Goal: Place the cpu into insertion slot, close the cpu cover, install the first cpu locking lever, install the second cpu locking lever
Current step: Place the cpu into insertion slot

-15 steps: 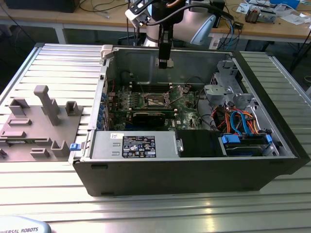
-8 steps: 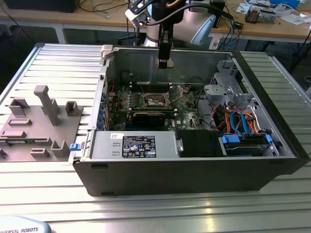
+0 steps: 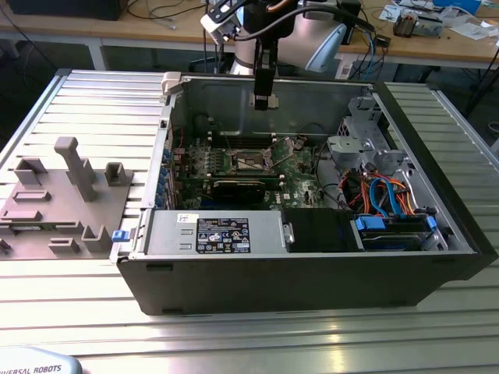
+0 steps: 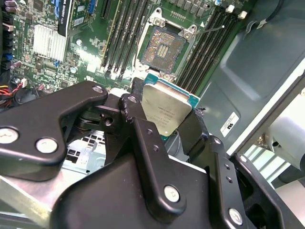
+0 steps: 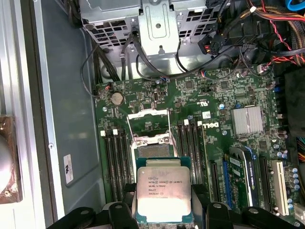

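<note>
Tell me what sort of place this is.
Likely a robotics lab or workshop: an open computer case lies on a slotted metal table, cluttered wooden benches stand behind, and the pincer grips the cpu.

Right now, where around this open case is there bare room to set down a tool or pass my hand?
Bare: the ribbed table in front of the case and at the exterior view's right of it. Inside, the grey floor strip beside the motherboard, though the end effector holding the cpu hangs nearby. Crowded: cabled drive corner, fixture plate.
</note>
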Action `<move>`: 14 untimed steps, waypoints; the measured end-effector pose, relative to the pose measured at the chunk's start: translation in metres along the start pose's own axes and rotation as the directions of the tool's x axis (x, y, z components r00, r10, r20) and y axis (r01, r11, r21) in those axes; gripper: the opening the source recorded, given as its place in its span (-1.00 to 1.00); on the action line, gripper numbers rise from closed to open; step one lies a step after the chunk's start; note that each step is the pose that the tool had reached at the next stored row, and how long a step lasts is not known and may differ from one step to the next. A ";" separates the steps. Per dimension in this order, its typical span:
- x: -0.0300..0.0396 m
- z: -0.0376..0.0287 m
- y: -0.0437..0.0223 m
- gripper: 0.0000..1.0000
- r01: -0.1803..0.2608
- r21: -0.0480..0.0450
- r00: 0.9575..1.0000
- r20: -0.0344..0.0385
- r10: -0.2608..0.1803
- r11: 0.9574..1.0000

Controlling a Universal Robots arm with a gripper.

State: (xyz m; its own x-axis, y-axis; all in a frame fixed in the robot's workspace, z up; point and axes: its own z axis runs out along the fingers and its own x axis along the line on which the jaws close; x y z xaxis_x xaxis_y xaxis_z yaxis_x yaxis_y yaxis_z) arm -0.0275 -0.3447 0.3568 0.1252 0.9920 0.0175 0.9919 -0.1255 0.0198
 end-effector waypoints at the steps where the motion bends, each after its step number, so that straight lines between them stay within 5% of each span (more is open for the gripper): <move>1: 0.0000 0.0000 0.0000 0.08 -0.001 0.000 1.000 0.000 0.001 1.000; 14: 0.0000 0.0000 0.0000 0.08 -0.009 0.000 1.000 0.000 0.009 1.000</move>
State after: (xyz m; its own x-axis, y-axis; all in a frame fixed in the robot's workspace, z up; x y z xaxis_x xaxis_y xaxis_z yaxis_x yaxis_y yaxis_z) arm -0.0275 -0.3447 0.3568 0.1338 0.9909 0.0176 0.9908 -0.1341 0.0198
